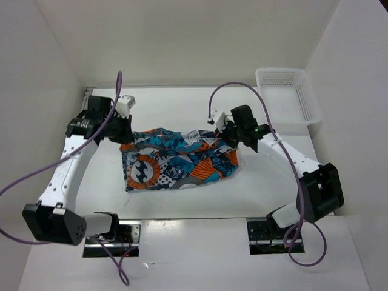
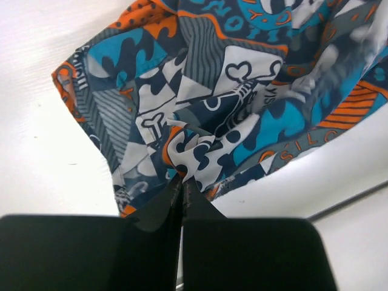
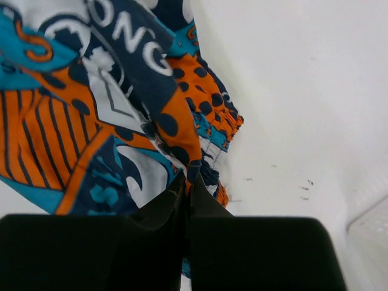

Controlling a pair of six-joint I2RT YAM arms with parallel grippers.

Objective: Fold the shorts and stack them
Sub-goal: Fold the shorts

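The shorts (image 1: 179, 160), printed in teal, orange, white and black, lie spread across the middle of the white table. My left gripper (image 1: 124, 134) is shut on the far left corner of the shorts (image 2: 200, 109); its black fingers pinch a fold of the fabric in the left wrist view (image 2: 182, 182). My right gripper (image 1: 229, 136) is shut on the far right corner of the shorts (image 3: 91, 109), the fingers pinching an orange dotted fold by the gathered waistband (image 3: 191, 176). Both held corners are raised a little above the table.
A white plastic mesh basket (image 1: 286, 95) stands at the back right of the table. White walls close in the table (image 1: 182, 106) on the left, back and right. Purple cables (image 1: 115, 91) loop over both arms.
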